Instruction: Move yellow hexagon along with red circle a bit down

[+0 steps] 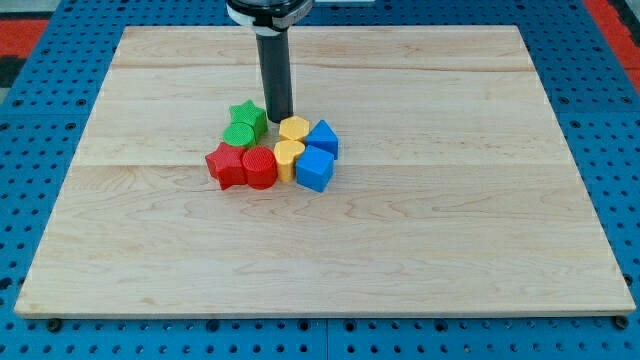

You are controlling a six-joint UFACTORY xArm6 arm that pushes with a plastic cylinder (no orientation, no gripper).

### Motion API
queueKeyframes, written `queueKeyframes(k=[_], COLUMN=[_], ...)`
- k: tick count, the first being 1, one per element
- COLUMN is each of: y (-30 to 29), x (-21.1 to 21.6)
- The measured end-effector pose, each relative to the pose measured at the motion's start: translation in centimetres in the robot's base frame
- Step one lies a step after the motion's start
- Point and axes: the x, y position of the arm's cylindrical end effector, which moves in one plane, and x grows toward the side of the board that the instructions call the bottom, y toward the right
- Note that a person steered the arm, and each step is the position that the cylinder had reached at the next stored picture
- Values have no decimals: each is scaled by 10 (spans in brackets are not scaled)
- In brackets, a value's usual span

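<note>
The yellow hexagon [294, 128] sits in a tight cluster near the board's middle. The red circle [259, 167] lies below and left of it, touching a second yellow block [288, 158] on its right. My tip [278, 121] rests on the board just above the cluster, between the green star [247, 116] and the yellow hexagon, close to the hexagon's upper left edge. The dark rod rises from there toward the view's top.
A green circle [238, 132] sits under the green star. A red star [224, 163] touches the red circle's left side. Two blue blocks [322, 137] [314, 169] stand on the cluster's right. The wooden board [450, 230] lies on a blue pegboard.
</note>
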Motion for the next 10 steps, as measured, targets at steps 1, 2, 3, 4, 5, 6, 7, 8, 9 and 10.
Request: queueKeyframes(k=[1, 2, 3, 4, 5, 6, 7, 8, 9, 10], y=[0, 2, 4, 4, 4, 18, 37, 36, 36, 33], x=[-6, -9, -10, -10, -16, -24, -17, -8, 13, 38])
